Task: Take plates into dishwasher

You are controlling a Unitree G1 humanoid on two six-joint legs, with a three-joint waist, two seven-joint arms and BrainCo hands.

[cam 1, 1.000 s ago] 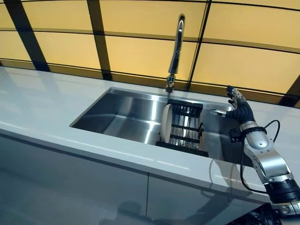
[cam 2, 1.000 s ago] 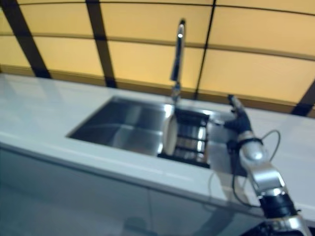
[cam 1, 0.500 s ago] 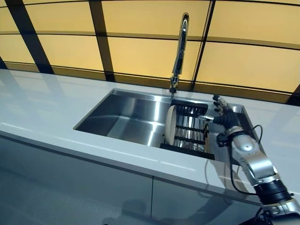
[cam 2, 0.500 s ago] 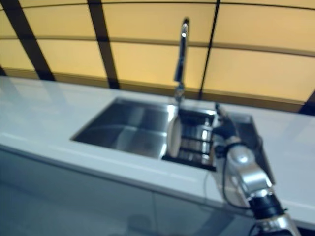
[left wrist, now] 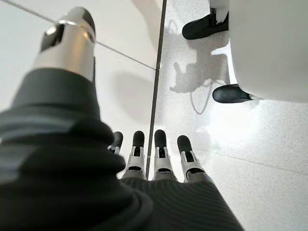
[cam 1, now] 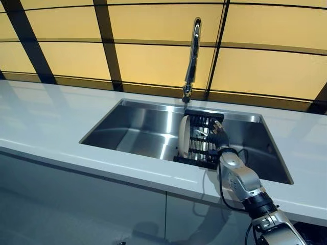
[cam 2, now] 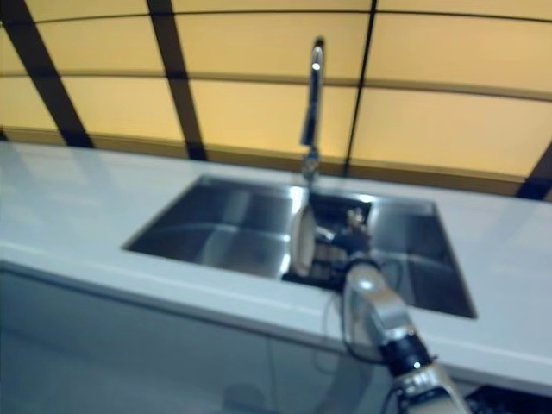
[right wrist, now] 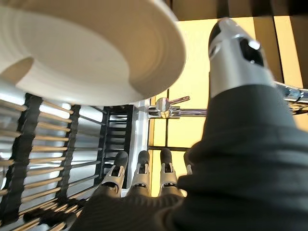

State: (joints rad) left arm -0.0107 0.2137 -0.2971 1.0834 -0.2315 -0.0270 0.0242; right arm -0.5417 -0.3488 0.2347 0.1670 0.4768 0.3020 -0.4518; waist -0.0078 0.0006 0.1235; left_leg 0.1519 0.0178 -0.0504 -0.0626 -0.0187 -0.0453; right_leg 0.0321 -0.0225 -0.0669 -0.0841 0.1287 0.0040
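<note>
Left eye view: the right robot hand [cam 1: 218, 138] has been moved from the sink's [cam 1: 138, 127] right rim to the rack [cam 1: 202, 145], beside the upright plate [cam 1: 183, 137]. Fingers are extended, nothing held. A grasp appears imminent. The left robot hand [left wrist: 154, 159] hangs open over the floor.

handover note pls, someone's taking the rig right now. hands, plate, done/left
Right hand: open, fingers straight, over the black dish rack in the sink, beside the plate; not gripping it.
Left hand: idle, open, empty, hanging over the floor; seen only in its wrist view.
Plate: a single white one, standing on edge at the rack's left end, below the faucet. Shows close above the right hand's fingers in the right wrist view.
Done: nothing picked up yet.
Left: grasp the plate, lift it out, take it to the dishwasher, which is not in view.
</note>
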